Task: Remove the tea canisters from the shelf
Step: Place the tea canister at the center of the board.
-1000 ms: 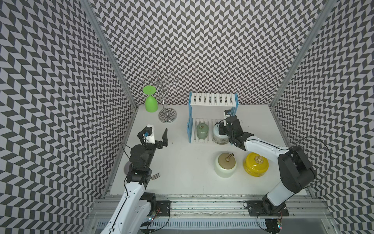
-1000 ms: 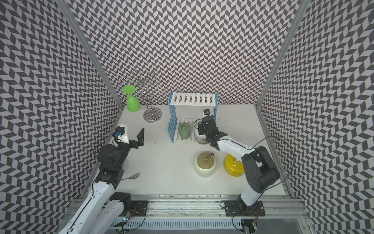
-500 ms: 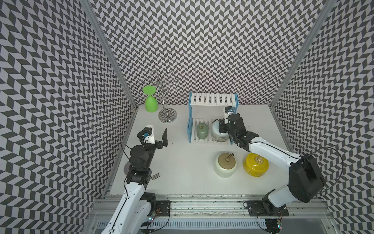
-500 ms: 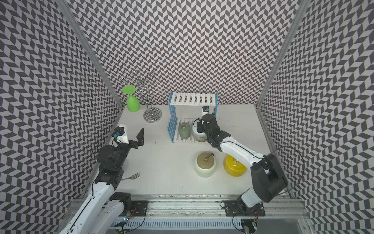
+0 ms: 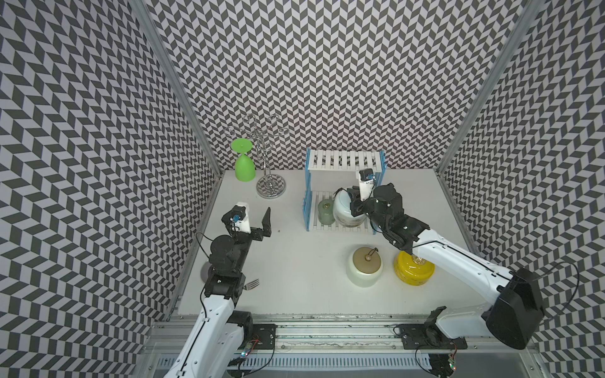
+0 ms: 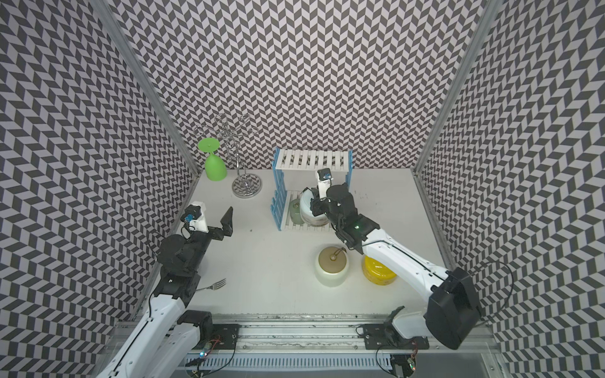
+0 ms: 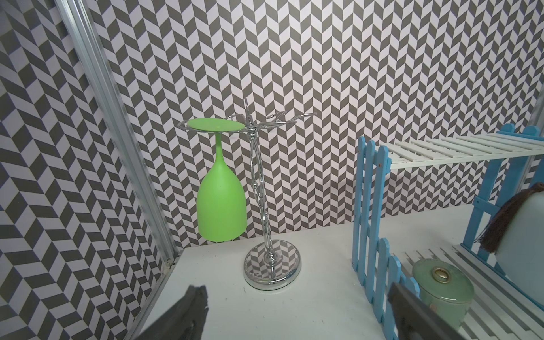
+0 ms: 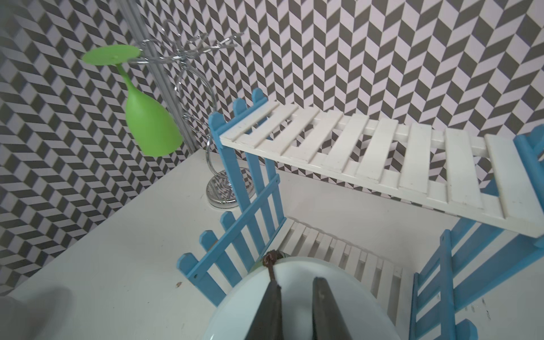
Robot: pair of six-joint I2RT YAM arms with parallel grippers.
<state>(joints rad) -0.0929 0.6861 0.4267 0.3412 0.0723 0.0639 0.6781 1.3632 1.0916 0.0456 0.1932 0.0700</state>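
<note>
Lid top of the pale blue canister [image 5: 343, 209] lies directly under the right gripper [image 8: 295, 282], whose narrow jaws pinch it at the shelf's [image 5: 343, 160] lower tier; the left gripper [image 5: 253, 217], spread wide, hangs well apart.

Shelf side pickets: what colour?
Light blue; the shelf shows best in the right wrist view.

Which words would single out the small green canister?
Find the blue-sided shelf at the back of the table. Two jars are in its lower tier. The sage green canister is the smaller one, beside the larger pale blue canister.
</note>
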